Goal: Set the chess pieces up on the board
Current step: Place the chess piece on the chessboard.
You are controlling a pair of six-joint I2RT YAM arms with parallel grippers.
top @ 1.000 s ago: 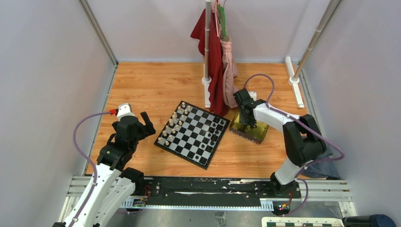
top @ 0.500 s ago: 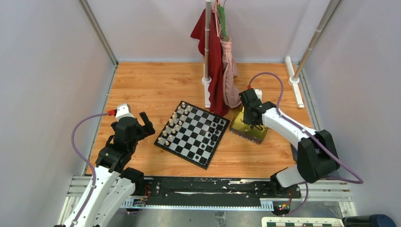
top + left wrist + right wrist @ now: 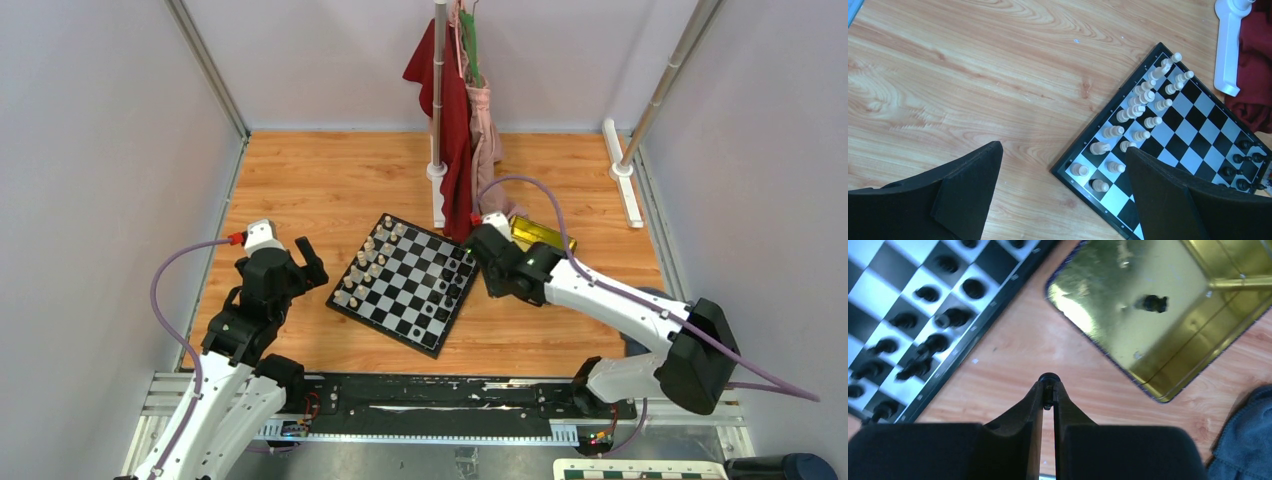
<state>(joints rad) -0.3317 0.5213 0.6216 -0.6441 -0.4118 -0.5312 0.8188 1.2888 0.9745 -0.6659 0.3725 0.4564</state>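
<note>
Nearly done, with most chess pieces [image 3: 943,317] on the board [image 3: 890,265]. Holds one clamped in the right hand [image 3: 1048,390], left hand [image 3: 1063,152] spread wide. Leaves another in the tray [image 3: 1088,305].

A gold tin tray [image 3: 1098,305] lies on the wooden counter [image 3: 1013,350], just ahead and right of the right pincer [image 3: 1048,390]. A dark blue cloth [image 3: 1245,435] lies at that pincer's near right. A red cloth [image 3: 455,150] hangs farther beyond.

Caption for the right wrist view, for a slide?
Right gripper pinching a black chess piece over the tabletop between board and gold tin.
</note>
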